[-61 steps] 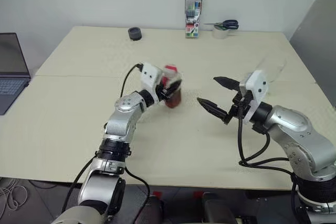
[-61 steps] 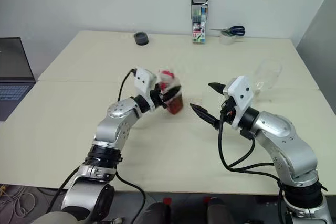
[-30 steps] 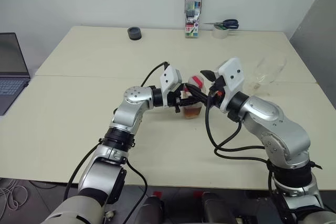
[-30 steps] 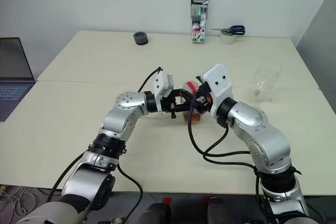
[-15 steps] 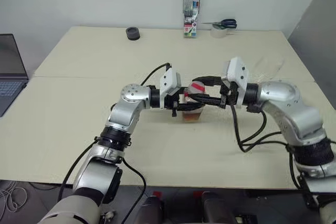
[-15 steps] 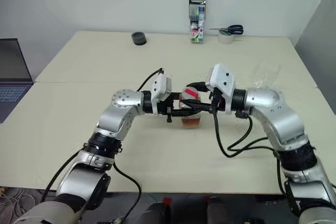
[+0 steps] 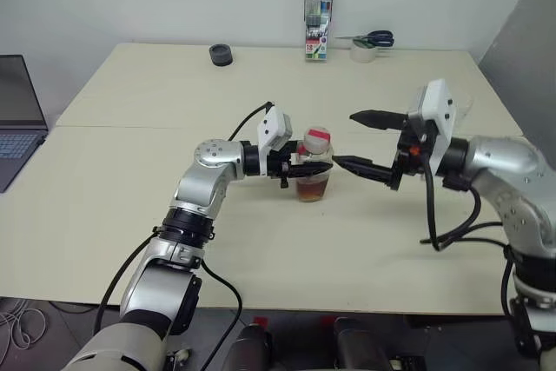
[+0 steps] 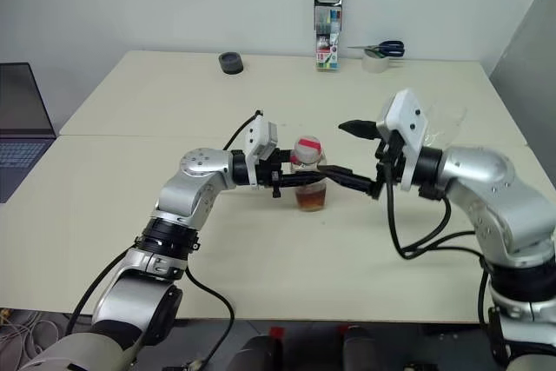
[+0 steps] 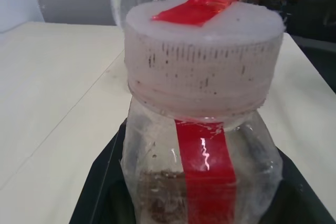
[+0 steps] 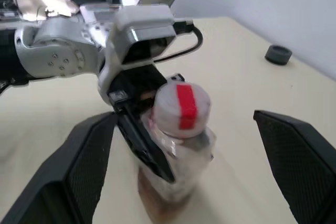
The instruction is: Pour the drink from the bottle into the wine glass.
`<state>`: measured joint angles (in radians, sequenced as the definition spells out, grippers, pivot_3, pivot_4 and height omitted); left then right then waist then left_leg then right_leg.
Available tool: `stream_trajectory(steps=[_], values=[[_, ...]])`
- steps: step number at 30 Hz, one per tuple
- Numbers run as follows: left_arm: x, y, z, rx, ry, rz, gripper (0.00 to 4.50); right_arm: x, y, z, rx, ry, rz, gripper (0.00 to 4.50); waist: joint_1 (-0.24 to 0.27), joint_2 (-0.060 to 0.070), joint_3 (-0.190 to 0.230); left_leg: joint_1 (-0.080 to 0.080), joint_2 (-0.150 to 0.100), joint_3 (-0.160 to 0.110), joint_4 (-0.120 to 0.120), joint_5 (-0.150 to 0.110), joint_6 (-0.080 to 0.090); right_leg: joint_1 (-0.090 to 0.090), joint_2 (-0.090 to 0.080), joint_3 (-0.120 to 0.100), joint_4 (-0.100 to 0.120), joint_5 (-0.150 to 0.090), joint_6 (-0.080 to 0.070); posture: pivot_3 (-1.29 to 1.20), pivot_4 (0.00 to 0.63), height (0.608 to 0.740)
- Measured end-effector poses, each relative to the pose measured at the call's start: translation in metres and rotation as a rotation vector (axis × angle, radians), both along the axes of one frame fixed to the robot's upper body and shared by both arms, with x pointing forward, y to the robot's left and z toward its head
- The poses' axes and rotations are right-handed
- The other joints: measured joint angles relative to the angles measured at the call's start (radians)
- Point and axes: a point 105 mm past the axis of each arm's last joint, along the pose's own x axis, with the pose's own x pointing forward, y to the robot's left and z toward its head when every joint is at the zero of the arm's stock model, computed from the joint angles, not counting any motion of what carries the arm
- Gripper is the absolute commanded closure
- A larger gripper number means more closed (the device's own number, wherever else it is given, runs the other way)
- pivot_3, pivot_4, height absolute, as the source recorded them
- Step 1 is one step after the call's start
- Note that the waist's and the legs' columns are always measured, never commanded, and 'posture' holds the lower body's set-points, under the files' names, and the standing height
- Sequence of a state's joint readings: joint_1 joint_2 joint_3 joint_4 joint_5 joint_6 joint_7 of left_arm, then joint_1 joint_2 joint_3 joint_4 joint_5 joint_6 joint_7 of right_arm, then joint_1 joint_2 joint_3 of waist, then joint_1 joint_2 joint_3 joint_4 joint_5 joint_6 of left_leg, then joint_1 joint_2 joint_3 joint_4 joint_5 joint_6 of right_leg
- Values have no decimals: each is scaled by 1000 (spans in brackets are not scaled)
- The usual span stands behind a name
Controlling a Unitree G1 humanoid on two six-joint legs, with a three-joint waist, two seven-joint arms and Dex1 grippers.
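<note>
At frame centre the left gripper is clamping the upright bottle, cap still on. The right gripper is hovering wide open beside it. Uncapping and pouring into the wine glass at right are remaining.

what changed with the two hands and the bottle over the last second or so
The right hand let go of the bottle's cap, opened wide and drew back toward the wine glass. The left hand stays shut on the bottle, upright on the table, cap still on.
</note>
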<state>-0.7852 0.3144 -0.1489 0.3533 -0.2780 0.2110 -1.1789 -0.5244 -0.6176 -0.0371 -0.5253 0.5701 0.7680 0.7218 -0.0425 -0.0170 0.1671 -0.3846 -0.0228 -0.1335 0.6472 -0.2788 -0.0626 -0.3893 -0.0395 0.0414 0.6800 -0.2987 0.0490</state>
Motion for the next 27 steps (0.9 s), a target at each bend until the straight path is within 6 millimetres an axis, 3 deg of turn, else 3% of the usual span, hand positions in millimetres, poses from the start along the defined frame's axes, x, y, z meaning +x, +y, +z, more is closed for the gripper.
stream_trajectory(steps=[4, 9, 17, 27], values=[[1, -1, -2, -2, 5, 2, 2690, 10, 14, -15, 94, -19, -204, 0, -2, 0, 0, 0, 0, 1, 1, 1, -1, 0, 1, 1, 1, 0, 0, 0, 150, 740], [1, 0, -7, 11, -10, -4, 2694, 19, 29, -10, 184, -85, -382, 0, -5, 0, 0, 1, 0, 0, 0, 2, -3, -1, 1, 1, 1, 0, 0, 0, 150, 740], [1, -2, -7, 12, -25, -11, 2694, 16, 47, -18, 194, -41, -366, 0, -9, 0, 0, 1, 0, 0, 0, 2, -2, 0, 1, 1, 1, 0, 0, 0, 150, 740], [1, -3, -7, 13, -24, -10, 2694, 19, 44, -20, 198, -51, -403, 0, -12, 0, 0, 1, 0, 0, 0, 2, -2, 0, 1, 0, 1, 0, 0, 0, 150, 740]])
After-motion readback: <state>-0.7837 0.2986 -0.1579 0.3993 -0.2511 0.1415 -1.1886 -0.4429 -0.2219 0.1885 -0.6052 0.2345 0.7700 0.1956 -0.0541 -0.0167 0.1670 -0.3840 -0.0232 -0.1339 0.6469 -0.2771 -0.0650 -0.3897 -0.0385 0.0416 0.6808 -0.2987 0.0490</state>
